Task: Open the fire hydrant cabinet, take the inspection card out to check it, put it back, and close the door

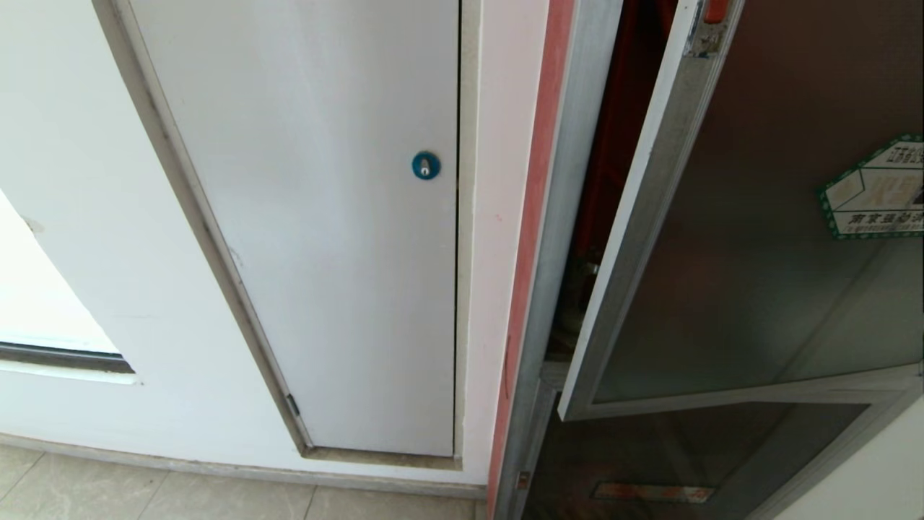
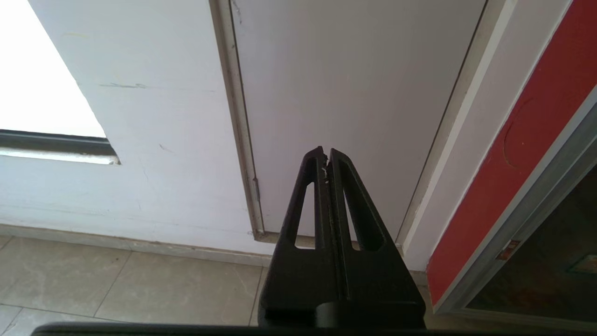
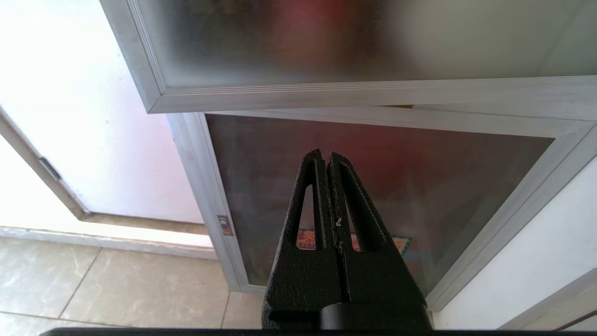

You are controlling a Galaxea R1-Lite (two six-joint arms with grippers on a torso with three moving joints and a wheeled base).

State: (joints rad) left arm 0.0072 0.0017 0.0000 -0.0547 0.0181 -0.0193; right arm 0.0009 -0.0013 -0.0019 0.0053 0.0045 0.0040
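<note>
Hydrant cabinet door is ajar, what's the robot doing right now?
Nothing is being handled. The door of the fire hydrant cabinet stands partly swung out, with red interior showing through the gap; no inspection card is in sight. The left gripper is shut and empty, pointing at the white panel beside the cabinet. The right gripper is also shut and empty, hanging below the door's lower edge, in front of the smaller glass panel.
</note>
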